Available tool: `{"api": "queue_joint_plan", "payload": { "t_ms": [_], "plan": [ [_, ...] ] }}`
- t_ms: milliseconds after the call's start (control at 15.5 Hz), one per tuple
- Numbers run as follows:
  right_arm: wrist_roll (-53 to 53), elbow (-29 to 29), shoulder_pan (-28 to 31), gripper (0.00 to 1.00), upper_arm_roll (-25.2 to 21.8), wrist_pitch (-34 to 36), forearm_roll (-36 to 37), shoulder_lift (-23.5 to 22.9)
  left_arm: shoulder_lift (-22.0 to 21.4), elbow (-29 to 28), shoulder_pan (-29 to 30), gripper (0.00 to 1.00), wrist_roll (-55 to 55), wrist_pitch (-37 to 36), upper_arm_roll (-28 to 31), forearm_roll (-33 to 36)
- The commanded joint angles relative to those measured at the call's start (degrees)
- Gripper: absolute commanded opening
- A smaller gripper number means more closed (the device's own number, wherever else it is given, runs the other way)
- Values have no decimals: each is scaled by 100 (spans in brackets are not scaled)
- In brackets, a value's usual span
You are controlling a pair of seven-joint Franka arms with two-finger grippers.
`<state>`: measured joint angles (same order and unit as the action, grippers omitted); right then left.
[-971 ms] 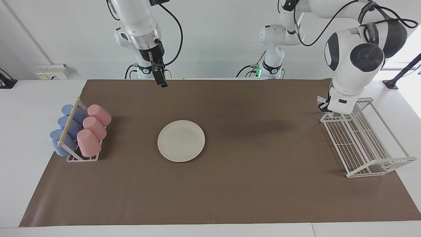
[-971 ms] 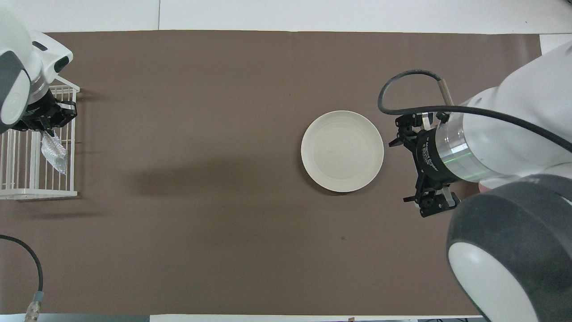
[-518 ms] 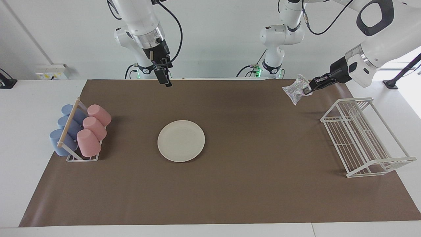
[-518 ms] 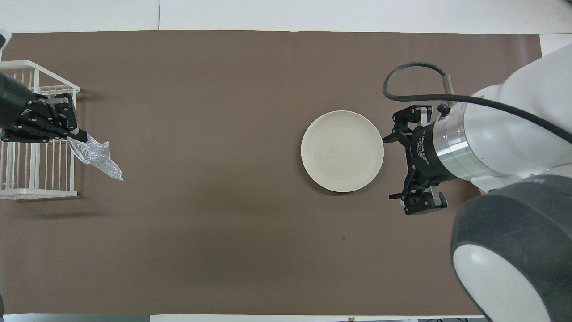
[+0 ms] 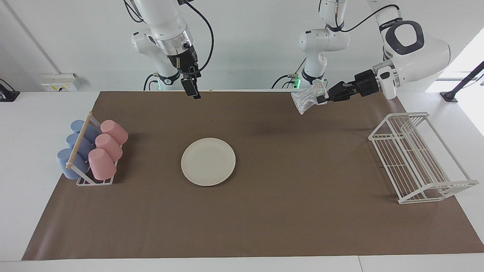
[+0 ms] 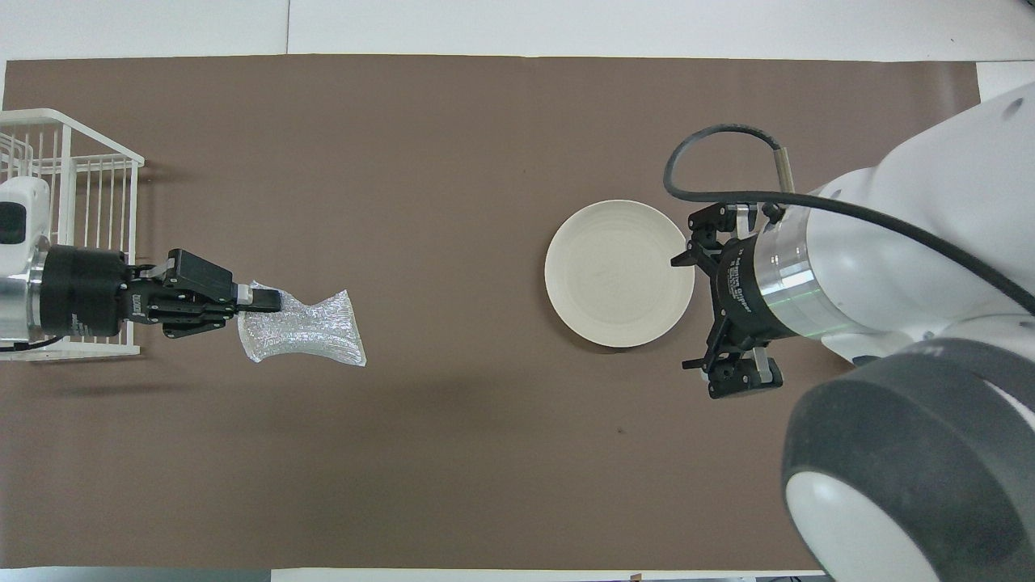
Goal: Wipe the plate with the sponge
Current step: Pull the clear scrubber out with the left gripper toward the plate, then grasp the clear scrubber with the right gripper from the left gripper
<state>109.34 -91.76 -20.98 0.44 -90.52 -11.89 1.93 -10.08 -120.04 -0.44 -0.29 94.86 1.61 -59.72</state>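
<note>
The cream-white plate (image 5: pixel 208 161) lies flat on the brown mat, a little toward the right arm's end; it also shows in the overhead view (image 6: pixel 618 273). My left gripper (image 5: pixel 322 99) is shut on the sponge (image 5: pixel 307 100), a silvery mesh wad. It holds the sponge in the air over the mat between the wire rack and the plate. In the overhead view the left gripper (image 6: pixel 260 301) pinches one end of the sponge (image 6: pixel 306 328). My right gripper (image 5: pixel 192 90) hangs raised over the mat beside the plate's rim, toward the right arm's end (image 6: pixel 711 303).
A white wire rack (image 5: pixel 416 155) stands at the left arm's end of the mat (image 6: pixel 77 162). A small rack of pink and blue cups (image 5: pixel 90 153) stands at the right arm's end; the right arm hides it in the overhead view.
My left gripper has lifted the sponge out of the wire rack and carried it in the air toward the table's middle. My right gripper has edged slightly toward the plate.
</note>
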Motion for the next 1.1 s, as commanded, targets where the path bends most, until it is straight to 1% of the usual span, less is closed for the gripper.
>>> {"api": "queue_joint_plan", "payload": {
  "t_ms": [0, 129, 259, 324, 388, 453, 647, 776, 971, 1035],
  "plan": [
    [630, -246, -327, 100, 35, -464, -50, 185, -495, -766, -376, 0, 415, 419, -21, -627],
    [878, -377, -669, 100, 35, -659, -50, 229, -574, -967, -474, 0, 652, 419, -21, -847],
    [931, -614, -959, 100, 35, -660, -50, 378, -793, -1301, -509, 0, 1073, 393, -21, -1101],
    [1158, -702, -1135, 100, 35, -686, -50, 422, -863, -1407, -562, 0, 1371, 410, -38, -1181],
    [1395, -790, -1311, 100, 35, -782, -50, 440, -864, -1469, -789, 0, 1678, 436, -30, -1217],
    [1650, -896, -1504, 100, 35, -974, -50, 492, -855, -1478, -930, 0, 1882, 445, -12, -1374],
    [2380, -1177, -1909, 100, 35, -1721, -59, 519, -864, -1636, -958, 0, 2506, 411, -29, -1507],
    [2645, -1344, -2085, 100, 35, -2100, -50, 519, -890, -1672, -1001, 0, 2569, 358, -29, -1507],
    [2663, -1503, -2340, 100, 44, -2162, -50, 476, -882, -1689, -1063, 0, 2561, 340, -21, -1516],
    [2689, -1538, -2471, 100, 44, -2302, -50, 440, -882, -1689, -1072, 0, 2560, 305, -12, -1516]
  ]
}}
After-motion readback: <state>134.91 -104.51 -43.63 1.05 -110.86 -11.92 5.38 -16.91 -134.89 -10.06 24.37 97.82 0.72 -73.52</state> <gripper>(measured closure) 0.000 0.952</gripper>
